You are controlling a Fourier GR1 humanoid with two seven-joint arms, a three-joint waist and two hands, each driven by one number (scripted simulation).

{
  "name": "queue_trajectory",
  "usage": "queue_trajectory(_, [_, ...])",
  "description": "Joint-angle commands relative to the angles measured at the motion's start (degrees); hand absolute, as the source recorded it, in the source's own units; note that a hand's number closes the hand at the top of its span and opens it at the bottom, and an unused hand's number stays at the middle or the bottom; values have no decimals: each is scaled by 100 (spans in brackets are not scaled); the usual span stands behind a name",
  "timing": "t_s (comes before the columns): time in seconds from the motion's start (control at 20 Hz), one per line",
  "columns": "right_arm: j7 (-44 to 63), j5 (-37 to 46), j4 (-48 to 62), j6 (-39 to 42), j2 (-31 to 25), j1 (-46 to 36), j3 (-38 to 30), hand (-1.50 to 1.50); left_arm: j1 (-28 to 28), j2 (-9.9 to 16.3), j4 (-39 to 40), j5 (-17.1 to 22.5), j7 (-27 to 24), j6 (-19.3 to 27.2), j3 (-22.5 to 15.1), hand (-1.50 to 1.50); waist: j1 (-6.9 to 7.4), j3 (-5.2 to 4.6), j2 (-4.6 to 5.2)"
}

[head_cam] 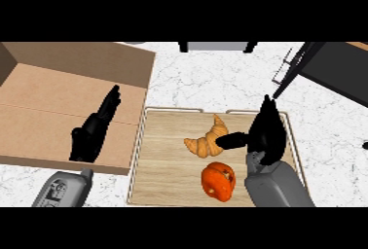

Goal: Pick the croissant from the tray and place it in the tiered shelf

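Right hand [265, 133]: fingers straight, thumb out toward the croissant [207, 139], at or near touching, nothing gripped. Croissant lies on the tray [164, 160] beside an orange item [218, 181] (pumpkin-like). Left hand [93, 131] rests open over the cardboard box [50, 92]. Pick not yet done; shelving left.

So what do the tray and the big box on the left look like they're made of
The tray looks like light wood with a matte finish: pale streaky grain runs along its floor, with a thin raised rim. The box looks like cardboard: flat, dull brown panels and an upright flap, no grain or shine. Neither can be confirmed by looks alone.
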Motion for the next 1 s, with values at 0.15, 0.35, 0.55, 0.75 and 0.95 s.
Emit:
queue_trajectory(0.15, [1392, -87, 371, -226, 49, -208, 136, -150, 137, 43, -11, -33, -124, -135, -20, 0, 19, 14, 44])
queue_trajectory(0.35, [1392, -111, 292, -330, 48, -129, 251, -150, 109, 80, 66, 64, -87, -209, 122, 0, -8, 14, 35])
queue_trajectory(0.55, [1392, -203, 612, -550, 48, -127, 312, -150, 274, -126, -104, -104, -96, -68, -109, 0, 51, 19, 41])
queue_trajectory(0.75, [1392, -344, 735, -593, 47, -162, 441, 150, 17, -388, 94, -368, -73, 227, -206, 0, 2, 20, 57])
queue_trajectory(0.95, [1393, -430, 1138, -315, 47, -493, 661, 150, 143, -277, 16, -267, -187, 41, -108, 0, 88, 18, 60])
